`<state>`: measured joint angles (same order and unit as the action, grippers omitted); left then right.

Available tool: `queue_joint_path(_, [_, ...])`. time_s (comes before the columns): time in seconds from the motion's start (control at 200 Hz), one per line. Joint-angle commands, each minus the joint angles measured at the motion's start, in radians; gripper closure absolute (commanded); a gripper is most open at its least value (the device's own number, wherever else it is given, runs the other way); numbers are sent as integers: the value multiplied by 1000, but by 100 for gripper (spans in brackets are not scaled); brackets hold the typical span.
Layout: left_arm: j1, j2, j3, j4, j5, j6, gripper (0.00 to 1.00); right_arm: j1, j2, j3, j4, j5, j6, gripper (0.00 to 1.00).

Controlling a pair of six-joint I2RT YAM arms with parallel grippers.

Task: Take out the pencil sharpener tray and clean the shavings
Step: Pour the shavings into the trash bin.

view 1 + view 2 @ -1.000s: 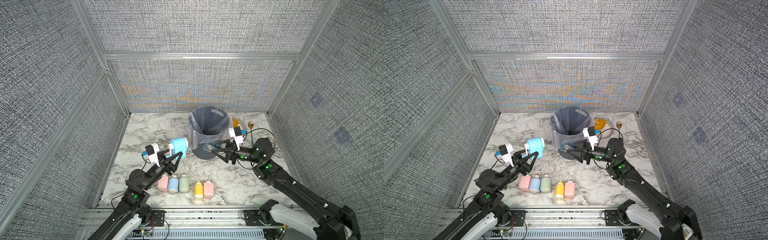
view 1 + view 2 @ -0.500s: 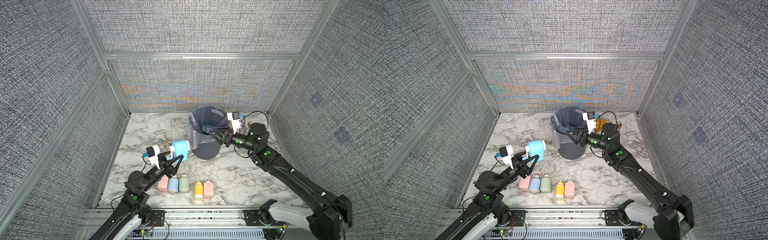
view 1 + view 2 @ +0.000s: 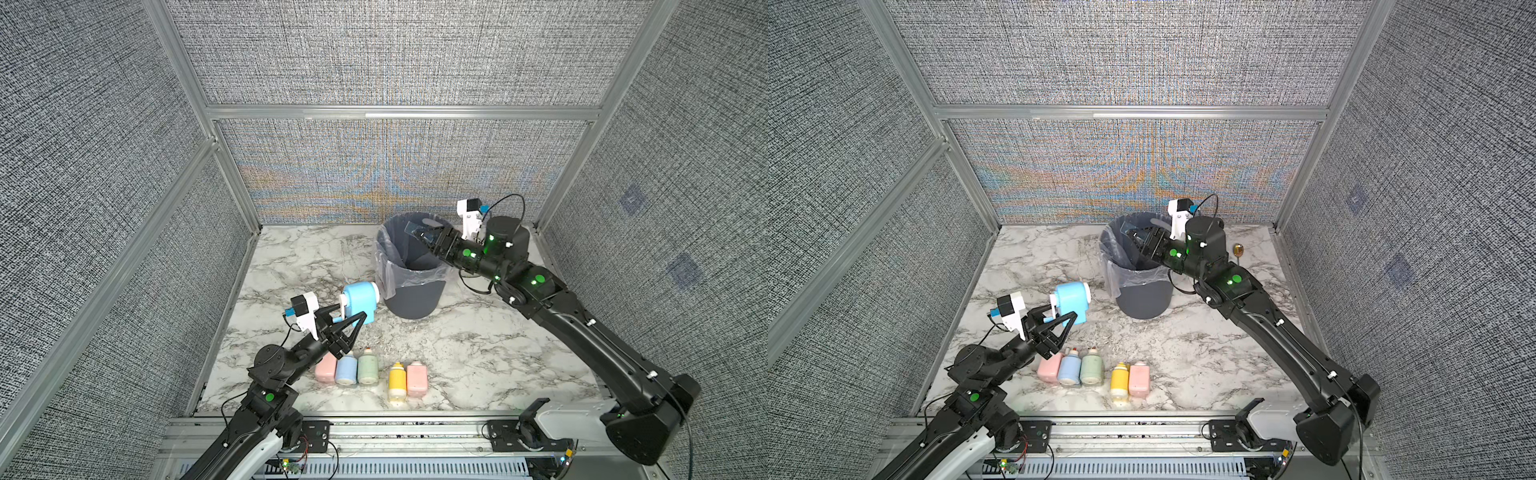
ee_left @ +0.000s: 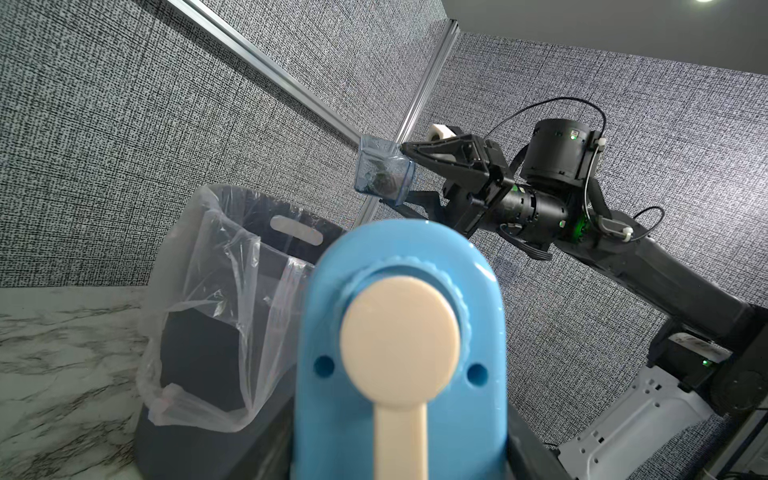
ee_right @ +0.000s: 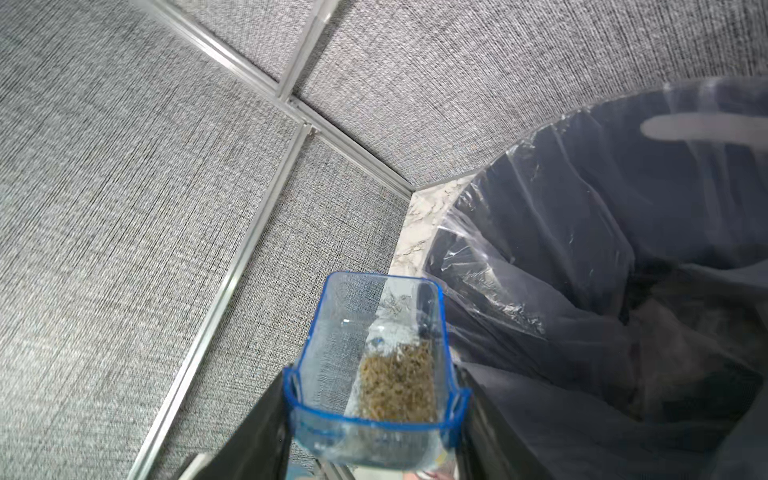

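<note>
Dumping step: right gripper [image 4: 395,174] pinches the clear tray [image 5: 328,328] between its fingers, shavings [image 5: 397,386] heaped at the end nearest them, bin [image 3: 409,299] mouth beneath the fingertips; left gripper [image 3: 353,322] clamps the blue sharpener [image 3: 359,297]; next move, I judge, needs the tray tipped mouth-down.

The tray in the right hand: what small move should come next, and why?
Probably tip the tray mouth-down, so that it empties into the bin. The right hand holds it over the lined bin, and the shavings lie piled inside the tray.
</note>
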<state>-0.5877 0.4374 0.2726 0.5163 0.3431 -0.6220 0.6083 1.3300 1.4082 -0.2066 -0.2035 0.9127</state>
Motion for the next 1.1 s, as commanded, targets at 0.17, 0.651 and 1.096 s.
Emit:
queue_joint_path(0.17, [0, -4, 6, 53, 8, -18, 84, 19, 100, 152, -204, 64, 390, 87])
queue_joint_path(0.651, [0, -21, 8, 46, 6, -44, 84, 29, 128, -64, 110, -103, 1150, 100])
queue_joint_path(1.096, [0, -11, 14, 36, 3, -47, 84, 27, 106, 71, 10, 56, 1326, 100])
